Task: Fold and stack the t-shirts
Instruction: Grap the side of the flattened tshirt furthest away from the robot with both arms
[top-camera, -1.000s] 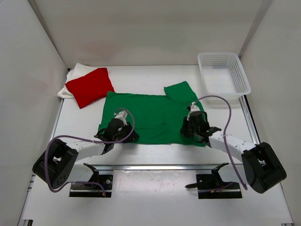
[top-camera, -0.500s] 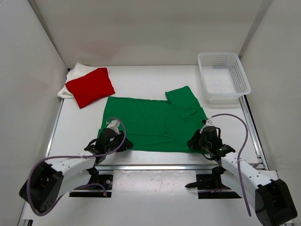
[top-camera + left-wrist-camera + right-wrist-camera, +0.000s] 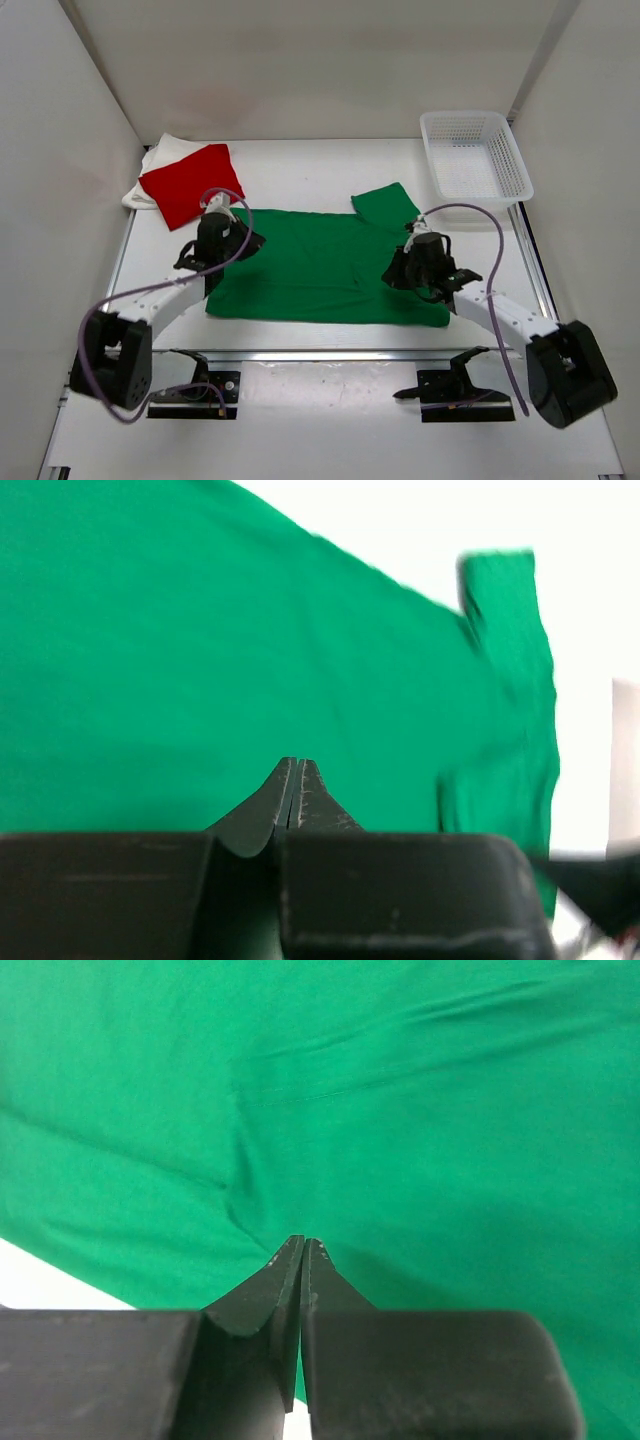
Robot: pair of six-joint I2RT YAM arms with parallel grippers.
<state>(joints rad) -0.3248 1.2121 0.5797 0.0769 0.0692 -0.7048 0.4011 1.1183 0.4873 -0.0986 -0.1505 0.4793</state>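
Nearest, the green t-shirt (image 3: 320,272) lies flat by the worktop's (image 3: 300,165) near edge, already partly folded, I judge. The left gripper (image 3: 296,770) at its far-left corner and the right gripper (image 3: 303,1245) over its right side each have their fingers pressed together. Whether they pinch cloth I cannot tell. In the far-left corner the folded red t-shirt (image 3: 192,182) rests on the white t-shirt (image 3: 165,152), probably the stack it joins. A basket (image 3: 470,115) sits far right.

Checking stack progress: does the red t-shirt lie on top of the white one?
Yes, in the top view the folded red t-shirt rests over the white t-shirt, whose edges show behind it and at its left.
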